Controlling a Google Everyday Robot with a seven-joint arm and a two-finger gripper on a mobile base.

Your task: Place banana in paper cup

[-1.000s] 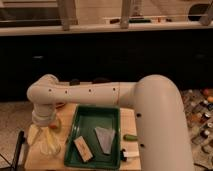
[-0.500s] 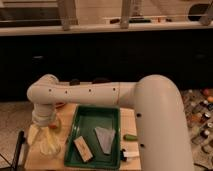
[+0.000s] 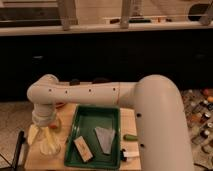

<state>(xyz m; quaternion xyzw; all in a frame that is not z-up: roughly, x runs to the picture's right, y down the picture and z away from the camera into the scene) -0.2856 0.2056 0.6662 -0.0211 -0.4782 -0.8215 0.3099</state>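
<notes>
My white arm reaches from the right across to the left side of a wooden table. The gripper hangs down from the wrist over the table's left part. A pale yellow shape, which looks like the banana, lies right beside the gripper on its left; I cannot tell whether the gripper touches it. A small orange spot shows by the wrist. I cannot make out a paper cup; it may be hidden behind the gripper.
A green tray sits mid-table with a brown block and a grey wedge in it. A small green item and a white and black item lie right of the tray. A dark counter runs behind.
</notes>
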